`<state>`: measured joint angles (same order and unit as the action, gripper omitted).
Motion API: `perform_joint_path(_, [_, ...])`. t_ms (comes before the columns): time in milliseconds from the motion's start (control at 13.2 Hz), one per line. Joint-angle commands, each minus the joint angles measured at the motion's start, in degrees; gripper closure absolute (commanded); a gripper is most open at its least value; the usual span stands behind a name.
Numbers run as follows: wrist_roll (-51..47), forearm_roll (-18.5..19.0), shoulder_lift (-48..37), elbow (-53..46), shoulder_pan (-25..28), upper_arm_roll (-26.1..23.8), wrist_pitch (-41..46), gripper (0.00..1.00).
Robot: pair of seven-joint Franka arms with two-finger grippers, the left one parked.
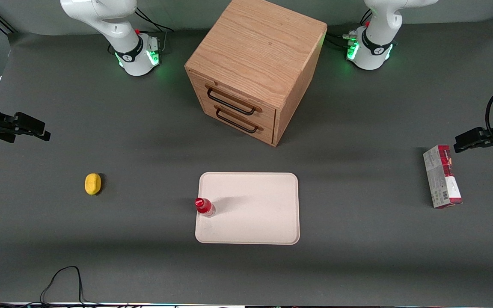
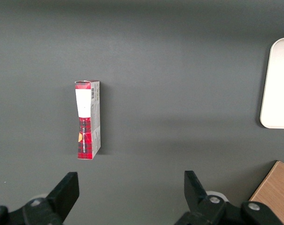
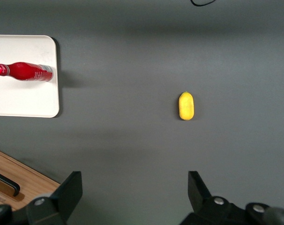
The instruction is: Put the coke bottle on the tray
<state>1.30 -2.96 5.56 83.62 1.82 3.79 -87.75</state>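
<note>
The coke bottle is small and red with a red cap. It stands upright on the cream tray, just inside the tray's edge toward the working arm's end. It also shows in the right wrist view on the tray. My right gripper is open and empty, high over the working arm's end of the table, well away from the tray. In the right wrist view the gripper holds nothing between its fingers.
A yellow lemon lies on the mat between my gripper and the tray. A wooden drawer cabinet stands farther from the camera than the tray. A red-and-grey carton box lies toward the parked arm's end.
</note>
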Motion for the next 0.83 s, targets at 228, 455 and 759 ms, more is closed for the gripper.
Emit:
perform_joint_path(228, [2.3,3.66,-0.9,1.19,-0.15,0.26,-0.4,0.0])
perform_joint_path(455, [2.3,3.75,-0.9,1.37,-0.24,0.34,-0.32,0.0])
perform_joint_path(759, [2.3,3.75,-0.99,1.54,0.02,0.34,-0.32,0.0])
